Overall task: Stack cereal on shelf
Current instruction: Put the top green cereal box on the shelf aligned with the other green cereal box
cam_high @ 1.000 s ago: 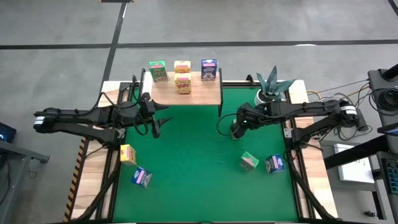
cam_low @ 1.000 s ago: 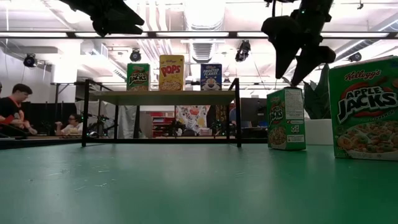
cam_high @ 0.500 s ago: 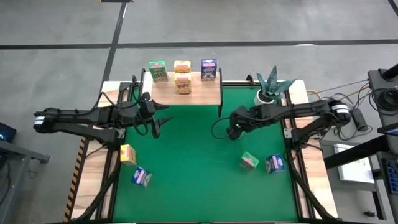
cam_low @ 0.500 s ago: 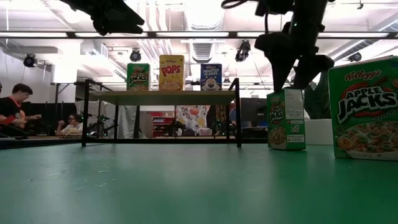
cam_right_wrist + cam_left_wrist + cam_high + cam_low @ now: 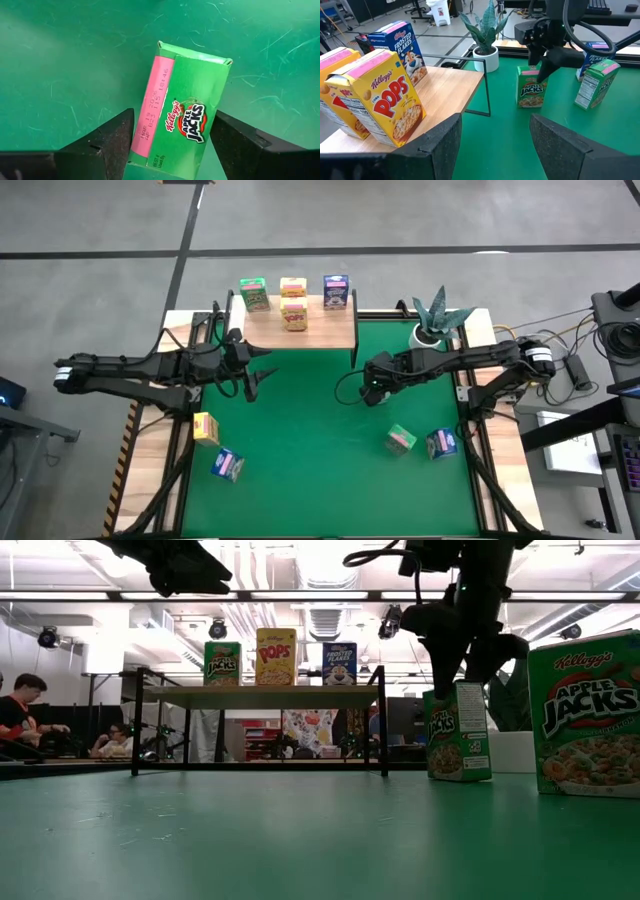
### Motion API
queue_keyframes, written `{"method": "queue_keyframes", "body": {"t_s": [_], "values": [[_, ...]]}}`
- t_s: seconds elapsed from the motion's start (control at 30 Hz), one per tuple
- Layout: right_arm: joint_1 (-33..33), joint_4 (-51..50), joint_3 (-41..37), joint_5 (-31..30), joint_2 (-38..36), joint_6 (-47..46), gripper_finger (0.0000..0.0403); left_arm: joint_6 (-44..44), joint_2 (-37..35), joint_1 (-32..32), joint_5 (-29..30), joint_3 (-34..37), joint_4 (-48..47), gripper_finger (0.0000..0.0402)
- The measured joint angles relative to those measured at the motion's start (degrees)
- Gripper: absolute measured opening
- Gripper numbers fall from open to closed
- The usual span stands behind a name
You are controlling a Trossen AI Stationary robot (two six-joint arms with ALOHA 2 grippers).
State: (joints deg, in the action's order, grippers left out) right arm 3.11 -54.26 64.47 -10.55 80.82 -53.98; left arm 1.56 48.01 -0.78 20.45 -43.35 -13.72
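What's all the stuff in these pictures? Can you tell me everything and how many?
green Apple Jacks boxes: 3, green; one on the shelf, one standing mid-mat under the right tool, one lower right on the mat
yellow cereal boxes: 3, yellow; two on the shelf, one at the mat's left edge
blue cereal boxes: 3, blue; one on the shelf, two on the mat
shelf: 1, pale wood, black legs; far edge
mat: 1, green
plant: 1, white pot; far right corner
people: 2, in the room behind
left tool: open, empty, near the shelf
right tool: over the mid-mat Apple Jacks box
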Motion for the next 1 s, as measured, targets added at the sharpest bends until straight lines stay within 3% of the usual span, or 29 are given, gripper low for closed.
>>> {"method": "queue_keyframes", "body": {"t_s": [0.47, 1.0], "values": [[0.0, 0.1, 0.0, 0.0, 0.0, 0.8, 0.0193, 0.0, 0.0, 0.0, 0.0, 0.0, 0.0, 0.0217], [0.0, -0.2, 1.1, 0.0, -0.2, 4.0, 0.0180, 0.0, -1.3, 0.2, -0.4, 0.0, 0.5, 0.0217]]}}
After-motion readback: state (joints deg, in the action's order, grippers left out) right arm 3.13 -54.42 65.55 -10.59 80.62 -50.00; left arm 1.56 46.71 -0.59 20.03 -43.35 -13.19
